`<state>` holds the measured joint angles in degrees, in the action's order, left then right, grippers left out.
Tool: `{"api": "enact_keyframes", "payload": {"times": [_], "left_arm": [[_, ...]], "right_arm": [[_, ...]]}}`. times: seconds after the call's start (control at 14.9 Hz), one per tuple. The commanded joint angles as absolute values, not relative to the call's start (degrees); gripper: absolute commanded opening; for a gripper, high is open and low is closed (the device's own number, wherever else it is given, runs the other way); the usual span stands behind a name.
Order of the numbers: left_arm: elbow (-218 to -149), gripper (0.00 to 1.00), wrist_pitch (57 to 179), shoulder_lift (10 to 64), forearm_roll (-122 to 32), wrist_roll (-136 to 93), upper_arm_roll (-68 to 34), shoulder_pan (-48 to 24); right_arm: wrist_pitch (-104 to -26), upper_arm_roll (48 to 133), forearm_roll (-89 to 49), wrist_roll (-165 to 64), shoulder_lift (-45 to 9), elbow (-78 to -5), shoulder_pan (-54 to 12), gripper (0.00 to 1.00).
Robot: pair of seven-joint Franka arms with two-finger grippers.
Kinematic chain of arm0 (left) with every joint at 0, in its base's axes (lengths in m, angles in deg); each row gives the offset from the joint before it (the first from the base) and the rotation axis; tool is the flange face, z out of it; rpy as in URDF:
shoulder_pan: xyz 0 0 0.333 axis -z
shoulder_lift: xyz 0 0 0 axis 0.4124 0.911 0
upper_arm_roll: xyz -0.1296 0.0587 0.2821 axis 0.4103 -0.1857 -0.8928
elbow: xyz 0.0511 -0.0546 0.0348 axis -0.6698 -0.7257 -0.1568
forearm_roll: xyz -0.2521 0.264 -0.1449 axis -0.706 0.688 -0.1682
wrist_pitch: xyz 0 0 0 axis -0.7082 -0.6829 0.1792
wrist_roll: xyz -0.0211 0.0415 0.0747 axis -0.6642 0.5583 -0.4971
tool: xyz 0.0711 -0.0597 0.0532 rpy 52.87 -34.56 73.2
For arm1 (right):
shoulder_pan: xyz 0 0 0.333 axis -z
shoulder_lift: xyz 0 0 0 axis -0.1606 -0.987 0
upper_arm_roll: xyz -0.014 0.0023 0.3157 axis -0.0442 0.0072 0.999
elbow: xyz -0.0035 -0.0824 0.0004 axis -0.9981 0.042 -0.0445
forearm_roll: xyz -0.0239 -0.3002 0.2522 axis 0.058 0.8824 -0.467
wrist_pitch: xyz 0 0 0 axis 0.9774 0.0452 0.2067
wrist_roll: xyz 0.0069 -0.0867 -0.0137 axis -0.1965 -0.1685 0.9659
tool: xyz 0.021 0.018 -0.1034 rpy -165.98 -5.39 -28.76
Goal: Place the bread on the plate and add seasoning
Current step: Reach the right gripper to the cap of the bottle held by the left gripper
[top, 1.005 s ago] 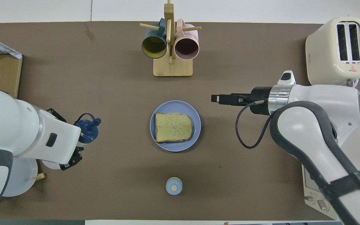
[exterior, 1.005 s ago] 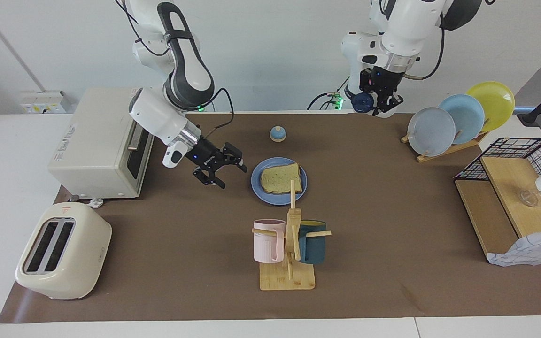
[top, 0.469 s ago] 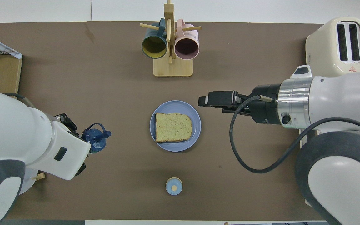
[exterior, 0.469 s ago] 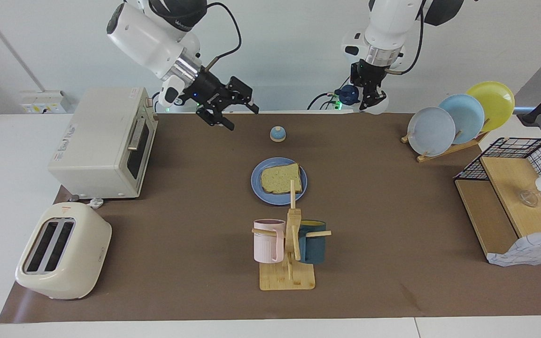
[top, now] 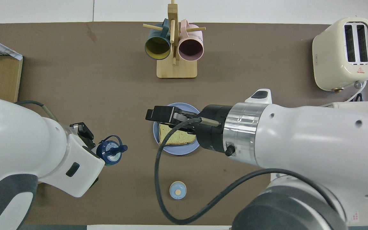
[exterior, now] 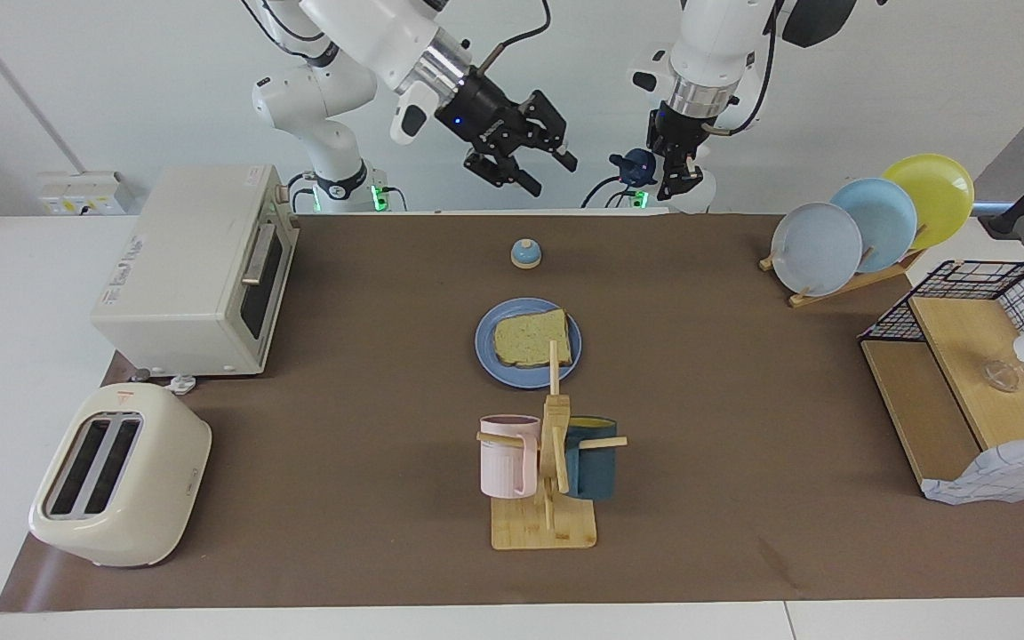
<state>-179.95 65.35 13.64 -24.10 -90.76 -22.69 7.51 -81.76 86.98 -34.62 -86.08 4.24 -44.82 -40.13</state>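
Observation:
The bread [exterior: 531,339] lies flat on the blue plate [exterior: 487,351] in the middle of the mat. My left gripper [exterior: 674,180] is raised high and shut on the seasoning bottle [exterior: 636,166], which is tipped sideways with its navy cap toward the right arm's end. In the overhead view the left gripper [top: 89,144] holds the bottle [top: 109,153] over bare mat beside the plate [top: 174,150]. My right gripper [exterior: 550,174] is open, empty and raised high. In the overhead view the right gripper [top: 157,115] covers part of the plate and the bread [top: 175,139].
A small blue-topped knob [exterior: 525,254] sits nearer to the robots than the plate. A mug rack [exterior: 548,462] stands farther out. A toaster oven [exterior: 192,267] and a toaster [exterior: 121,476] are at the right arm's end. A plate rack [exterior: 868,227] and a wire basket [exterior: 974,373] are at the left arm's end.
Only my right arm has risen. My right gripper went from low beside the plate to high, now covering it from above. My left gripper carried the bottle toward the plate.

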Motion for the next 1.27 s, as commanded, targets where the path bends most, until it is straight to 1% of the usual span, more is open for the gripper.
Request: {"api": "enact_keyframes", "payload": {"times": [0.0, 0.27, 0.4, 0.6, 0.87, 1.0, 1.21], "left_arm": [[-181.98, 0.40, 67.90, 11.47, -26.31, -91.57, -23.02, 7.81], [-183.57, 0.40, 68.97, 10.60, -28.07, -90.95, -22.93, 7.81], [-183.57, 0.39, 69.40, 10.42, -28.42, -89.90, -22.93, 7.81], [-184.10, 0.39, 70.11, 10.33, -28.42, -89.46, -22.93, 7.81], [-184.89, 0.39, 70.55, 9.81, -28.51, -89.45, -22.93, 7.81], [-185.59, 0.39, 70.99, 9.37, -28.51, -89.37, -22.93, 7.81], [-185.59, 0.39, 71.16, 9.28, -28.86, -88.58, -22.93, 7.81]], "right_arm": [[-83.11, 86.95, -31.83, -87.83, 3.41, -44.26, -42.45, 0.63], [-83.02, 86.95, -29.54, -88.88, 3.58, -44.52, -44.75, 0.63], [-82.94, 86.95, -27.87, -88.97, 3.41, -43.91, -44.84, 0.62], [-82.41, 86.95, -26.55, -88.88, 3.41, -43.73, -44.93, 0.56], [-81.01, 86.95, -26.55, -89.23, 3.85, -42.51, -44.93, 0.54], [-80.92, 87.04, -25.85, -89.41, 4.02, -42.76, -45.02, 0.54], [-81.00, 87.39, -24.52, -89.41, 4.55, -43.47, -45.10, 0.51]]}}
